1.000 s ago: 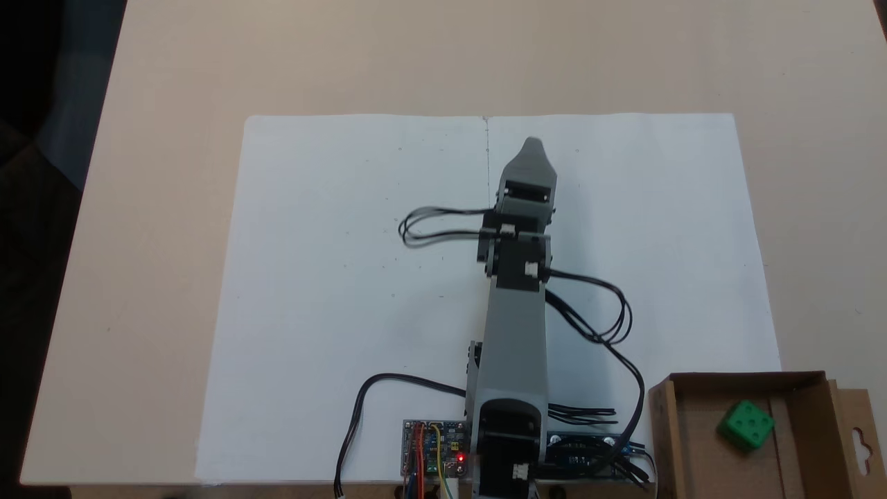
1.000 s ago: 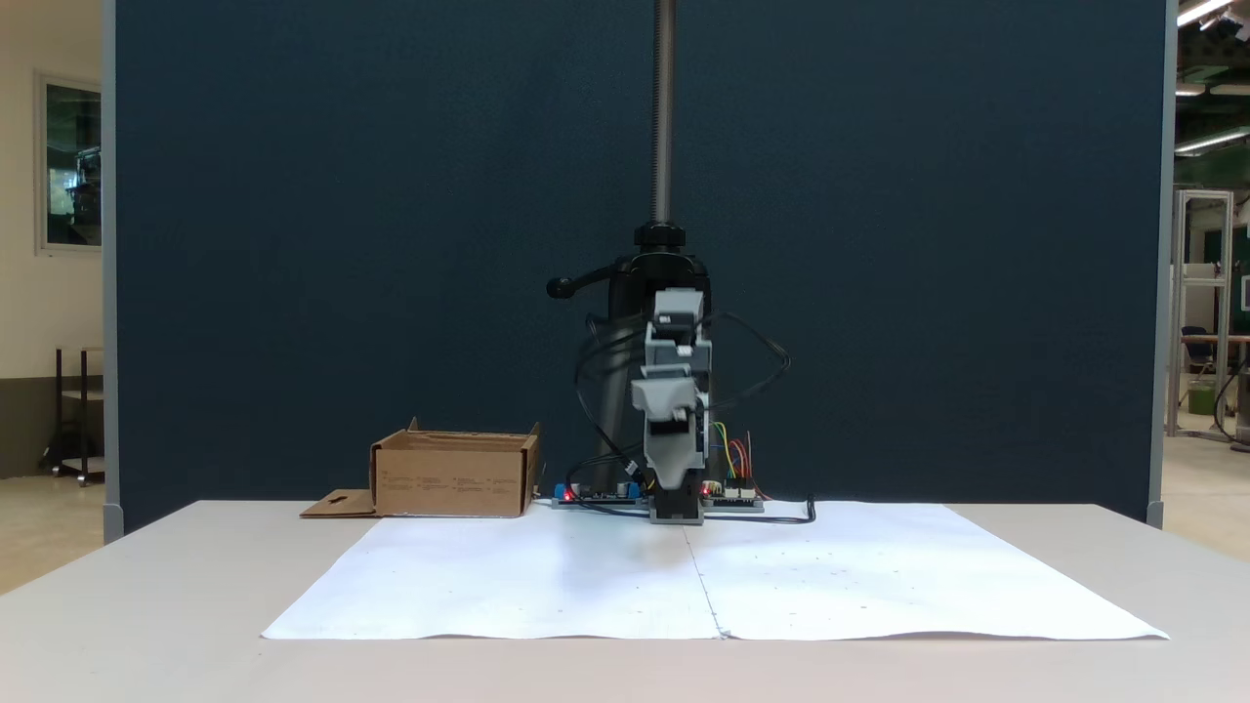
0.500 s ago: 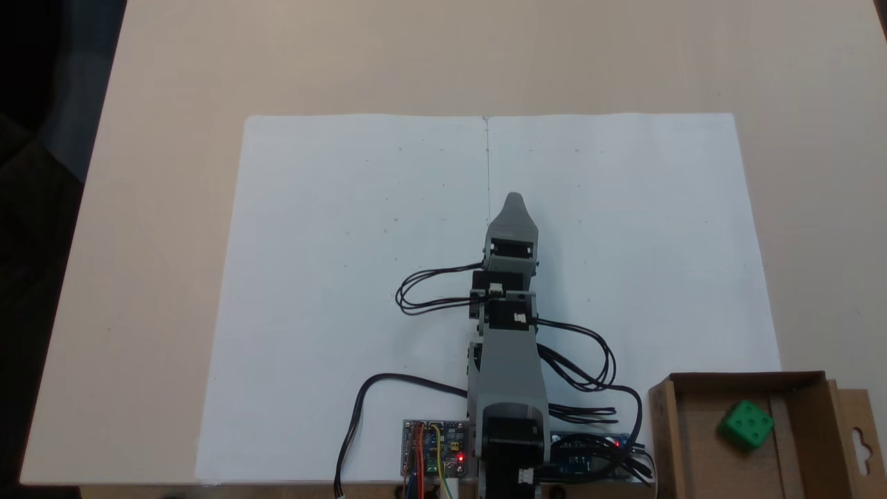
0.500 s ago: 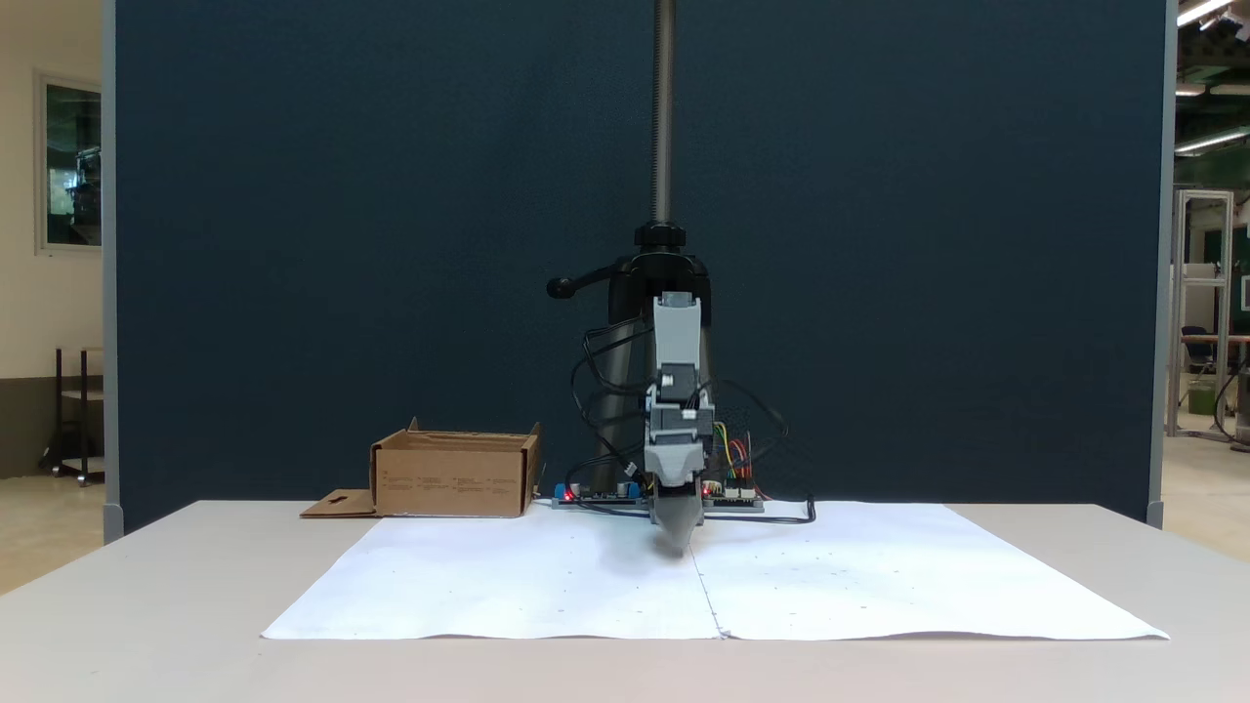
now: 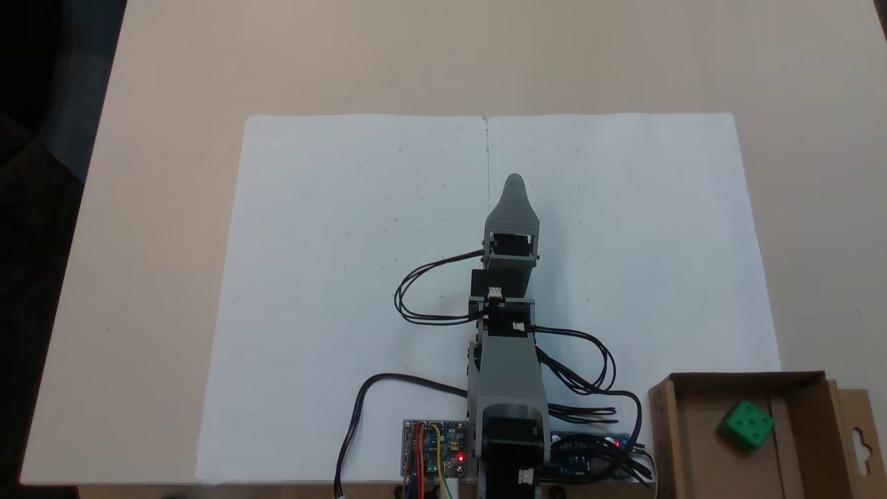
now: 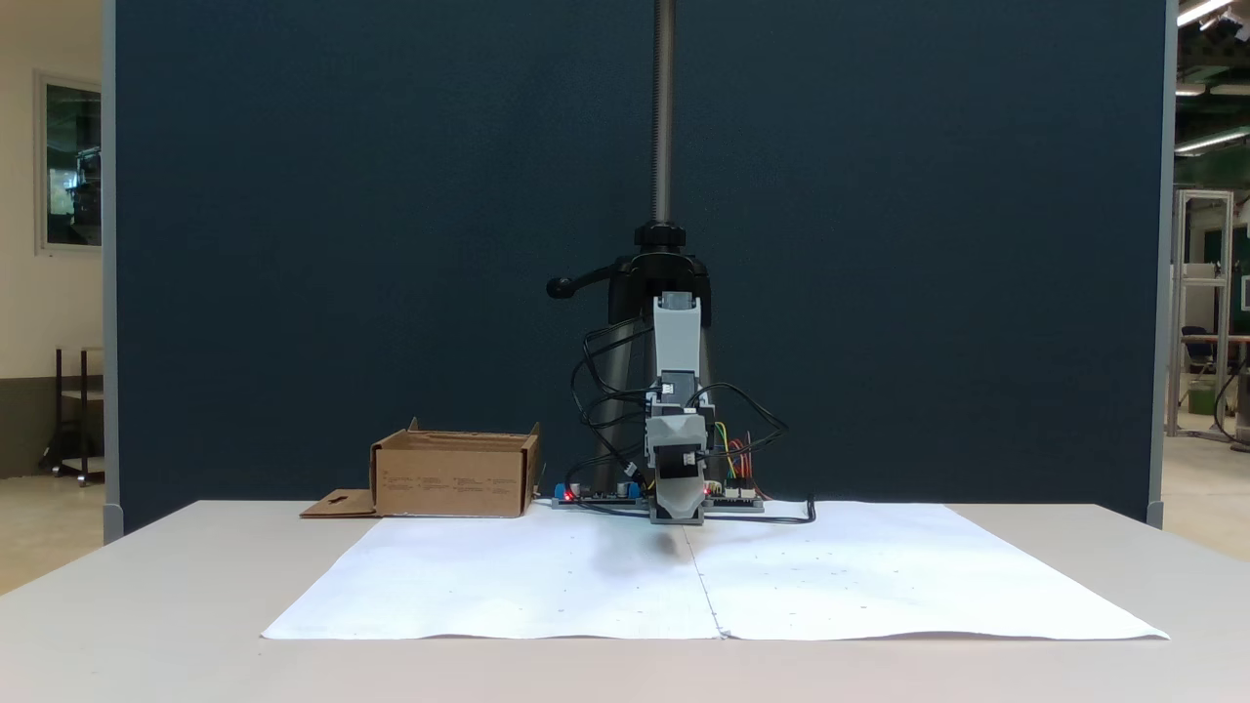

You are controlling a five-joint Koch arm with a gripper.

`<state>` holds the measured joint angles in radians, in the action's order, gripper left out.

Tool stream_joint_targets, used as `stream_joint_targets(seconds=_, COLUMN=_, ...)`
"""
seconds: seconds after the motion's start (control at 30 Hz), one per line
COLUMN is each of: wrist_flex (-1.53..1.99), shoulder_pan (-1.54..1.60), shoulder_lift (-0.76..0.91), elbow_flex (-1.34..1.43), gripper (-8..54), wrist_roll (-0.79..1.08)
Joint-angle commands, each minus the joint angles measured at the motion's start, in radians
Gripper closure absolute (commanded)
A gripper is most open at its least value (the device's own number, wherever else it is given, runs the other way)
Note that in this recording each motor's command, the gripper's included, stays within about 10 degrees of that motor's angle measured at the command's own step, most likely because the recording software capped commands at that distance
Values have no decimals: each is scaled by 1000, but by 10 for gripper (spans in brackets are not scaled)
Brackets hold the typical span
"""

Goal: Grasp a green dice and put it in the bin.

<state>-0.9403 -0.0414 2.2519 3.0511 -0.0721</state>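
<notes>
The green dice (image 5: pixel 746 424) lies inside the bin (image 5: pixel 664 430), a shallow brown cardboard box at the lower right of a fixed view from above. In the fixed view from the front, the bin (image 6: pixel 454 480) stands left of the arm's base and its walls hide the dice. My gripper (image 5: pixel 513 184) points away from the base over the middle of the white paper, far from the bin and holding nothing that I can see. From the front, the gripper (image 6: pixel 679 510) hangs low just above the paper. It is partly open.
Two white paper sheets (image 5: pixel 346 277) cover the table's middle. Circuit boards (image 5: pixel 433 449) and black cables (image 5: pixel 589 360) sit around the arm's base. The bin's flap with a hanger cutout (image 5: pixel 859 436) sticks out to the right. A dark blue panel (image 6: pixel 293 244) stands behind the table.
The arm drew back toward its base and dropped lower over the paper, then the gripper tip edged slightly outward again. The dice and bin stayed put.
</notes>
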Motion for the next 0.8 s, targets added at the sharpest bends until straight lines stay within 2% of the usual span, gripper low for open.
stream_joint_targets(seconds=0.0, wrist_flex=-170, shoulder_pan=-3, shoulder_lift=120, elbow_flex=81, gripper=2, wrist_roll=51)
stream_joint_targets(seconds=0.27, wrist_flex=-322, shoulder_pan=-3, shoulder_lift=118, elbow_flex=80, gripper=7, wrist_roll=213)
stream_joint_targets(seconds=0.77, wrist_flex=-433, shoulder_pan=-5, shoulder_lift=117, elbow_flex=80, gripper=3, wrist_roll=215)
